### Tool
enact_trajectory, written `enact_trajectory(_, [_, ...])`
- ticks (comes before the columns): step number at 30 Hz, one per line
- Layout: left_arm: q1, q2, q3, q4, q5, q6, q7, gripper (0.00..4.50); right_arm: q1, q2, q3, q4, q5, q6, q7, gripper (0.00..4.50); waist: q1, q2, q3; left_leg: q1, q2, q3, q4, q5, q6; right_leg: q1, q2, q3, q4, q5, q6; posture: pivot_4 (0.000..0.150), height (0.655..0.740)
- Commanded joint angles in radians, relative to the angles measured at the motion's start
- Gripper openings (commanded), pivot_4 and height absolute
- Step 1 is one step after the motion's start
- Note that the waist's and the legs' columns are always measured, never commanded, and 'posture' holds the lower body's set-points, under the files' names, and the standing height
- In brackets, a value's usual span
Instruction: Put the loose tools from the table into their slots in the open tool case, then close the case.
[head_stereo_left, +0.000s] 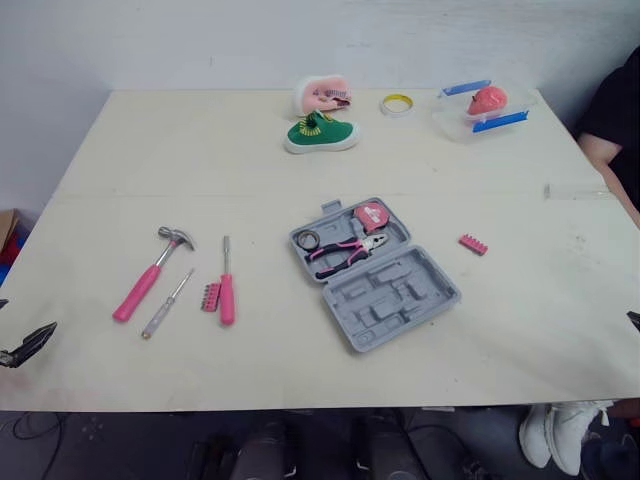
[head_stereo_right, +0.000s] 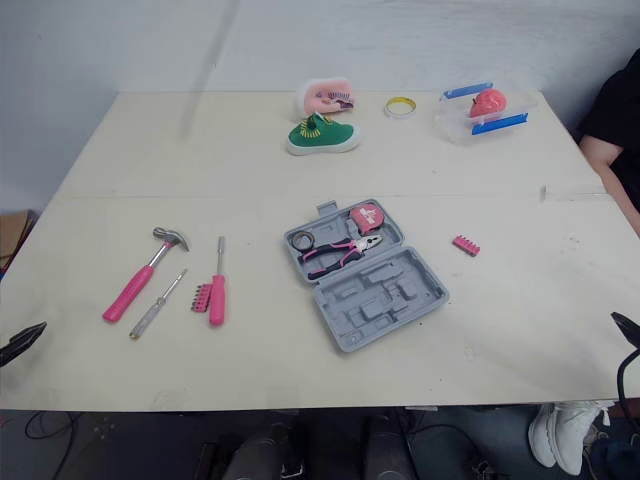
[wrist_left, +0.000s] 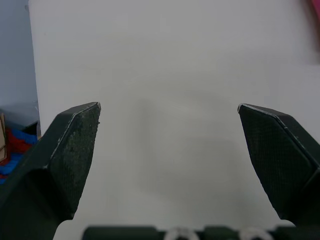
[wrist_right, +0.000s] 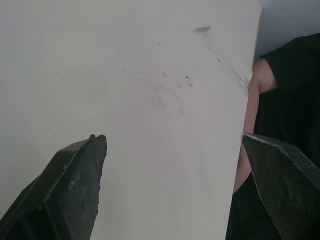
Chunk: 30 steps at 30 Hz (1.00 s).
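Hammer (head_stereo_left: 140, 288) lies nearest my left end effector (wrist_left: 169, 117), spread wide like the right end effector (wrist_right: 172, 142), so I'd grip its handle mid-length, squarely.

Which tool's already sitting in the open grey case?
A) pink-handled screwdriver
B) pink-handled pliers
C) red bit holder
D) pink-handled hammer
B: the pink-handled pliers lie inside the open grey plastic tool case, while the pink-handled hammer and pink-handled screwdriver lie on the pale wooden table to its left.
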Motion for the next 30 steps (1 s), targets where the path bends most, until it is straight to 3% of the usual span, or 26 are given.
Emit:
enact_trajectory(1, [-0.003,0.005,0.01,-0.011,-0.014,0.001,-0.007,4.44,-0.005,-0.006,-0.019,-0.024,0.019,0.006,0.005,4.5,0.0,0.0,0.0,0.0,0.0,0.0,0.0,0.0,0.0,0.0,0.0,0.0,0.0,0.0,0.0,0.15,0.74])
enact_trajectory(9, [-0.02,-0.018,0.038,-0.025,-0.087,0.078,-0.066,4.44,-0.03,-0.004,-0.006,-0.019,0.018,0.015,0.018,4.5,-0.001,0.0,0.0,0.0,0.0,0.0,0.0,0.0,0.0,0.0,0.0,0.0,0.001,0.0,0.0,0.15,0.74])
enact_trajectory(30, [0.007,-0.037,0.045,-0.123,-0.108,0.119,-0.057,4.44,-0.068,0.001,0.029,0.012,0.018,0.001,0.037,4.5,0.0,0.0,0.0,0.0,0.0,0.0,0.001,0.0,0.0,0.0,0.0,0.0,0.002,0.0,0.0,0.15,0.74])
